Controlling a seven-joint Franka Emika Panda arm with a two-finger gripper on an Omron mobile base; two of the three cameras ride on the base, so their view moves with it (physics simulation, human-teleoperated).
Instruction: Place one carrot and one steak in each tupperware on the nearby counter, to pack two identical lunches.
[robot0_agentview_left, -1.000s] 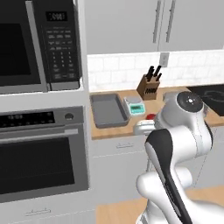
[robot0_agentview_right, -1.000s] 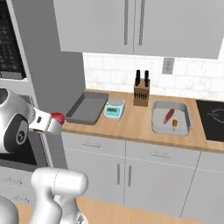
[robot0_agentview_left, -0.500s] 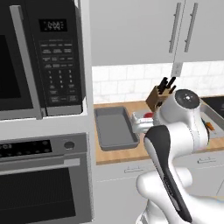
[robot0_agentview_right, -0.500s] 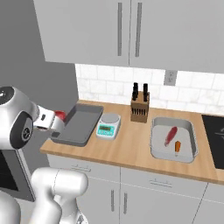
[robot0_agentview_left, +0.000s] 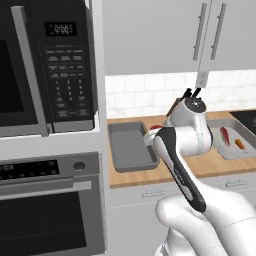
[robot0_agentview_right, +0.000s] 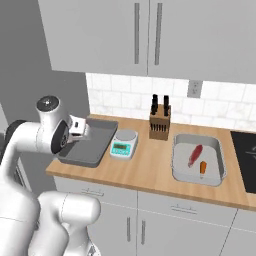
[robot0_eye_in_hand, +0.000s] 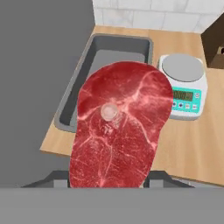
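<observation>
Left base view, arm: the white arm rises from the lower right, its wrist over the worktop (robot0_agentview_left: 200, 170).
Left base view, near tupperware (robot0_agentview_left: 131, 146): grey, bare inside, on the worktop to the right of the microwave (robot0_agentview_left: 55, 65) and oven (robot0_agentview_left: 50, 200).
Left base view, far tupperware (robot0_agentview_left: 235, 141): holds a steak (robot0_agentview_left: 224, 135) and a carrot (robot0_agentview_left: 240, 144), side by side.
Right base view, gripper (robot0_agentview_right: 85, 131): hangs over the near tupperware (robot0_agentview_right: 89, 142); whether it touches the rim cannot be told.
Right base view, worktop items: a kitchen scale (robot0_agentview_right: 123, 144) just right of the near tupperware, then a knife block (robot0_agentview_right: 160, 120); the far tupperware (robot0_agentview_right: 197, 160) contains a steak (robot0_agentview_right: 194, 154) and a carrot (robot0_agentview_right: 202, 167).
Hand view, held steak (robot0_eye_in_hand: 120, 127): clamped between the gripper's part-closed tips, above the near tupperware (robot0_eye_in_hand: 83, 65) and the worktop's front edge; kitchen scale (robot0_eye_in_hand: 183, 85) to its right.
</observation>
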